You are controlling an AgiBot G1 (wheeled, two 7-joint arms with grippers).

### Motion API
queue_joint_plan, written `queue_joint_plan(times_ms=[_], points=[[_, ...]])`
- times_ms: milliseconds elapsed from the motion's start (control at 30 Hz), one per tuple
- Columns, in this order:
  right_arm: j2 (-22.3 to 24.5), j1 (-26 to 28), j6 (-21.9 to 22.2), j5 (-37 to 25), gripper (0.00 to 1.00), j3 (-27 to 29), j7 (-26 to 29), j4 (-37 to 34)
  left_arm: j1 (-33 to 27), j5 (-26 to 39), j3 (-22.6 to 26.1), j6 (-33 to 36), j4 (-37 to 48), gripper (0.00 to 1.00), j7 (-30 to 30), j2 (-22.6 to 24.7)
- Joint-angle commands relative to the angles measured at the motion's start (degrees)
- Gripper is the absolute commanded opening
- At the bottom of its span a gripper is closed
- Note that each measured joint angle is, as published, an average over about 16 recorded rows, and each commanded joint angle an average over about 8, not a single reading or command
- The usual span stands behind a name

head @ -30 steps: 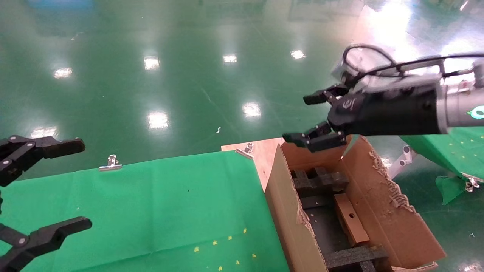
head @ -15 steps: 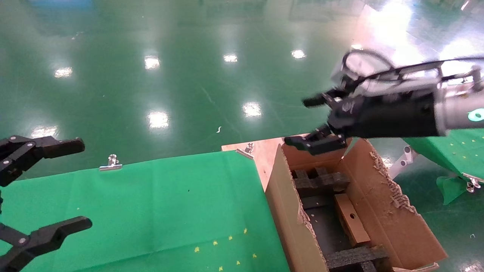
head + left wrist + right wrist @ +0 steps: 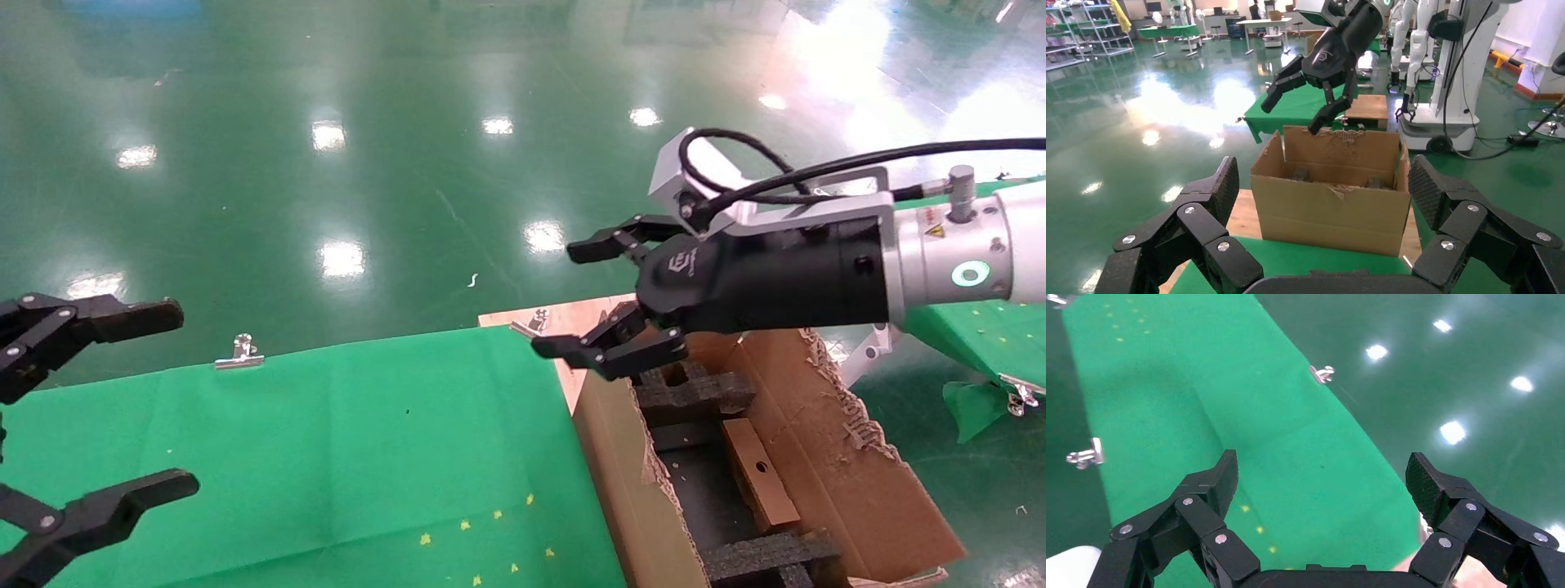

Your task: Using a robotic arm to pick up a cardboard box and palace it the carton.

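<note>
on your far left, the left gripper (image 3: pixel 98 408) hangs parked over the edge of the green cloth table (image 3: pixel 327 441), its fingers spread wide and holding nothing. the cloth itself carries only metal clips (image 3: pixel 239 353) along its far edge and a few yellow specks; you can see no box waiting on it.

moving right, the robotic arm (image 3: pixel 817 261) reaches in from the right, and its right gripper (image 3: pixel 584 298) hovers above the far-left corner of the carton (image 3: pixel 825 457), between the table edge and the carton's opening. its fingers are wide apart and empty, as the right wrist view confirms.

further right, inside the carton, the cardboard box (image 3: pixel 758 474) lies flat between the black foam inserts (image 3: pixel 695 392), hole side up. judging by that, the placing looks done: the box is in and released. what seems left for you is only to clear the arm away, unless more boxes are due.
</note>
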Motion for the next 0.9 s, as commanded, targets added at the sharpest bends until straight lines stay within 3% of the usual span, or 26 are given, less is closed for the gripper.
queue_joint_plan(times_ms=[33, 900], points=[[-0.54, -1.82, -0.96, 0.78, 1.00, 2.15, -1.04, -0.18, 0.00, 0.00, 0.00, 0.00, 0.00, 1.00, 0.00, 0.00], [-7.52, -25.39, -13.38, 10.95, 1.00, 30.04, -14.53, -2.57, 0.00, 0.00, 0.00, 0.00, 0.00, 1.00, 0.00, 0.00]])
